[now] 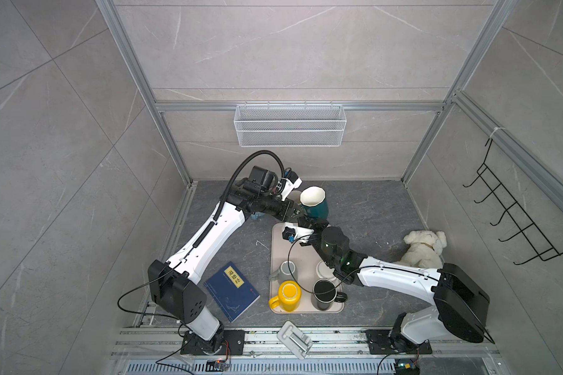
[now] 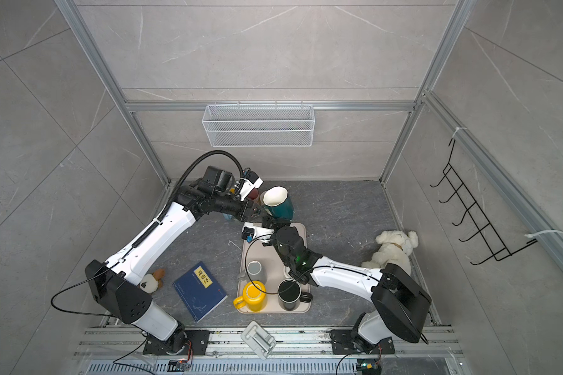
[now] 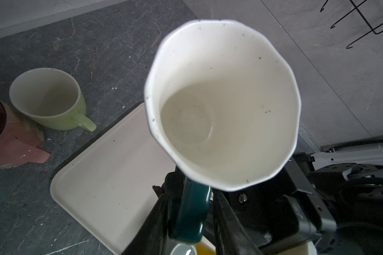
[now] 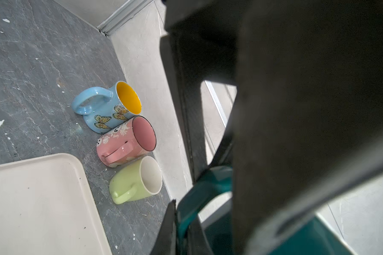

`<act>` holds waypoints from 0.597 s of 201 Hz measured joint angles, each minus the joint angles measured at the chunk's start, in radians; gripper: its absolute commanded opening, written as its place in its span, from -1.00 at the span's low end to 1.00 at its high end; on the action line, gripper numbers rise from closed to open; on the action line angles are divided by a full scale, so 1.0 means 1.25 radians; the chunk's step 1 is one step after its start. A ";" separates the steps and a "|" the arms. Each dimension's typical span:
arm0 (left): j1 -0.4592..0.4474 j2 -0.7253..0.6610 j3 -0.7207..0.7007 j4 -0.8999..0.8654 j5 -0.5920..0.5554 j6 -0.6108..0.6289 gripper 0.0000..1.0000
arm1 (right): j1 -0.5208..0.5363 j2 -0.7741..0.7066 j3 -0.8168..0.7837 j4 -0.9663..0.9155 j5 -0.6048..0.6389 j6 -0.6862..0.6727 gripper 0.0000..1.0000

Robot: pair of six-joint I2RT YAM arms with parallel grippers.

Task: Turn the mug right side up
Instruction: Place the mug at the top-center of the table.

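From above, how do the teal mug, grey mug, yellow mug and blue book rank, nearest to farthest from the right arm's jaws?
1. teal mug: gripped, at the tray's far end.
2. grey mug: tray's left side.
3. yellow mug: tray's front-left corner.
4. blue book: left of tray.

blue book [image 1: 234, 297] | yellow label [image 1: 233, 272] | Chinese characters, not legible

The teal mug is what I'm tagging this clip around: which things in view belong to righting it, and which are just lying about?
In the job: teal mug, mouth up; left gripper, fingers flanking its handle; right gripper, shut on that handle.
Lying about: tray, yellow mug, black mug, grey mug, blue book, plush dog, wire basket.
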 measured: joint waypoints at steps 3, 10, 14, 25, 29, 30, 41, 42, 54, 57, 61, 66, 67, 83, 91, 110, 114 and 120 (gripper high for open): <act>0.000 0.000 0.000 -0.001 0.000 0.000 -0.32 | 0.001 0.000 0.000 0.001 0.000 0.000 -1.00; 0.000 0.000 0.000 -0.004 -0.001 0.000 -0.34 | 0.002 0.000 0.000 0.004 -0.002 0.000 -1.00; 0.000 0.000 0.000 -0.006 -0.002 0.000 -0.35 | 0.002 0.000 0.000 0.005 -0.003 0.000 -1.00; 0.000 0.000 0.000 -0.009 -0.002 0.000 -0.36 | 0.003 0.000 0.000 0.011 -0.003 0.000 -1.00; 0.000 0.000 0.000 -0.009 -0.003 0.000 -0.36 | 0.003 0.000 0.000 0.013 -0.003 0.001 -1.00; 0.000 0.000 0.000 -0.009 -0.003 0.000 -0.36 | 0.003 0.000 0.000 0.013 -0.002 0.001 -1.00; 0.000 0.000 0.000 -0.009 -0.003 0.000 -0.36 | 0.003 0.000 0.000 0.016 -0.002 0.001 -1.00; 0.000 0.000 0.000 -0.009 -0.003 0.000 -0.36 | 0.003 0.000 0.000 0.016 -0.002 0.001 -1.00; 0.000 0.000 0.000 -0.009 -0.003 0.000 -0.36 | 0.004 0.000 0.000 0.017 -0.002 0.001 -1.00; 0.000 0.000 0.000 -0.009 -0.003 0.000 -0.36 | 0.004 0.001 0.000 0.017 -0.002 0.001 -1.00; 0.000 0.000 0.000 -0.009 -0.003 0.000 -0.35 | 0.005 0.001 0.000 0.017 -0.001 0.001 -1.00; 0.000 0.000 0.000 -0.009 -0.003 0.000 -0.34 | 0.005 0.001 0.000 0.017 0.000 0.001 -1.00; 0.000 0.000 0.000 -0.009 -0.003 0.000 -0.34 | 0.005 0.001 0.000 0.017 0.000 0.001 -1.00; 0.000 0.000 0.000 -0.009 -0.003 -0.001 -0.29 | 0.005 0.001 0.000 0.018 0.000 0.001 -1.00; 0.000 0.000 0.000 -0.009 -0.003 -0.001 -0.29 | 0.007 0.001 0.000 0.018 0.000 0.001 -1.00; -0.001 0.000 0.000 -0.009 -0.003 -0.001 -0.29 | 0.009 0.001 0.000 0.018 0.000 0.001 -1.00; -0.001 0.000 0.000 -0.009 -0.003 -0.001 -0.29 | 0.010 0.001 0.000 0.018 0.000 0.001 -1.00; -0.002 0.000 0.000 -0.009 -0.003 -0.001 -0.30 | 0.010 0.001 0.000 0.018 0.000 0.001 -1.00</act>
